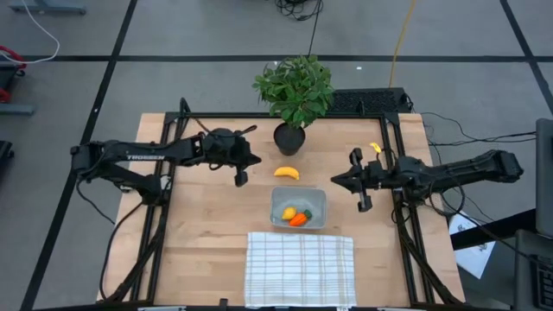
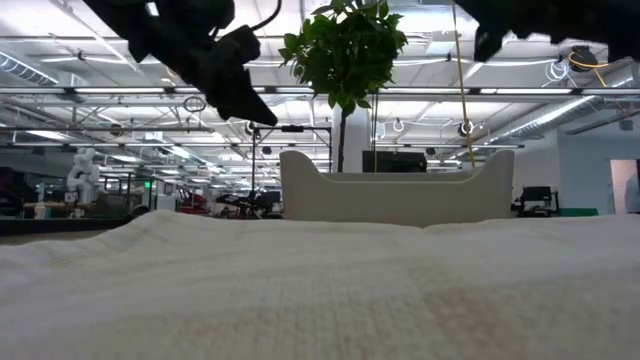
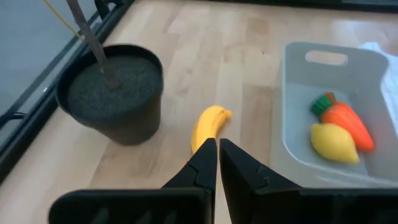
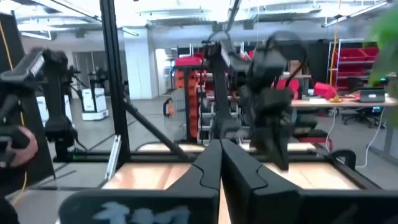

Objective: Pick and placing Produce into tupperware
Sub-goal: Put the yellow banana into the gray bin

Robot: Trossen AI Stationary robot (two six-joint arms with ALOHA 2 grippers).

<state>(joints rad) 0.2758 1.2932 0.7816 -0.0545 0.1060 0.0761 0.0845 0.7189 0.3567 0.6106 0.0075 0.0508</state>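
While lemon and carrot sit in tupperware, left claw hovers closed, empty, pointed toward banana on bench; right claw closed, clear but moving.

In the low view the tupperware's own wall hides its contents.

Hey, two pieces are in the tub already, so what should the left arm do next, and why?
Probably open the left pincer and lower it over the banana. Its fingers are shut, the banana lies on the table beside the tupperware, and the lemon and carrot are already inside.
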